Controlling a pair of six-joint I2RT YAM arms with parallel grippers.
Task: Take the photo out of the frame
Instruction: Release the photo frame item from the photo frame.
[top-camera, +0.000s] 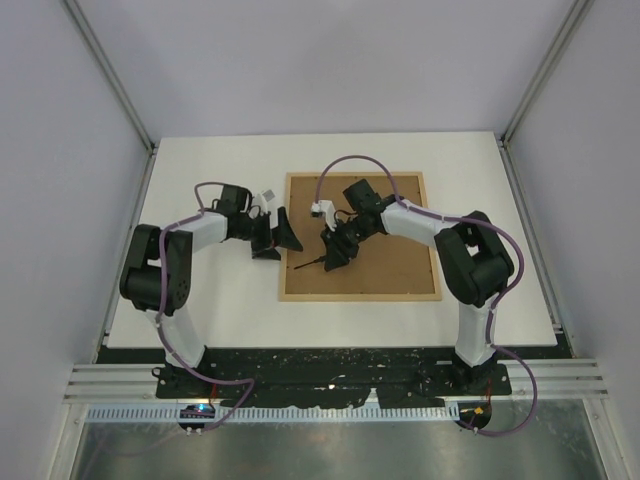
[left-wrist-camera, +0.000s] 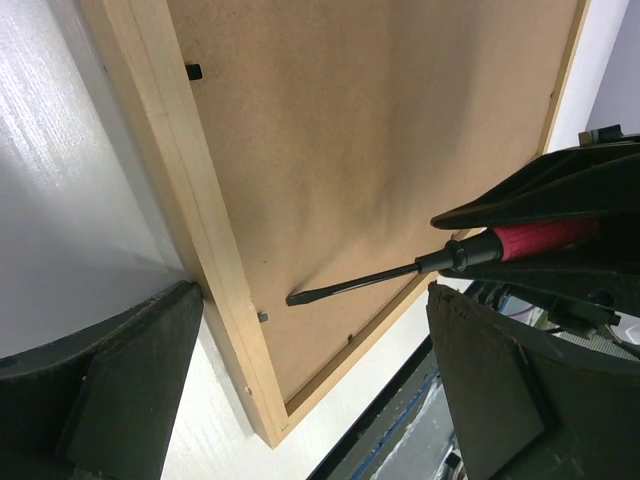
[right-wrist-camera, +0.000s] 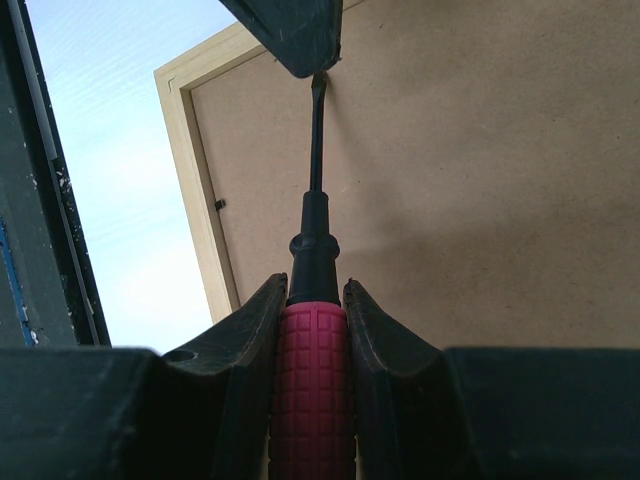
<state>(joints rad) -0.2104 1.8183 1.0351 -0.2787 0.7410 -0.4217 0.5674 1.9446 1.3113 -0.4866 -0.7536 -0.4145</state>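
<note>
R gripper (right-wrist-camera: 312, 297) on screwdriver (right-wrist-camera: 314, 390), frame (right-wrist-camera: 198, 190) front hidden

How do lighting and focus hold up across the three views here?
Top external: even light, faint shadows, frame sharp. Left wrist: glare streaks the white table; screwdriver crisp. Right wrist: table washed pale blue; the right gripper, shut on the screwdriver, looms dark in the foreground.

Between my matt black plastic right fingers (right-wrist-camera: 235, 370), the screwdriver (right-wrist-camera: 312, 400) has a pink grid-ribbed plastic handle, smooth black collar and dark metal shaft. Ahead of my fingertips the frame (right-wrist-camera: 195, 170) is pale bare wood, its back panel (right-wrist-camera: 480, 150) matt brown fibreboard; the table (left-wrist-camera: 70, 150) is white, faintly glossy
</note>
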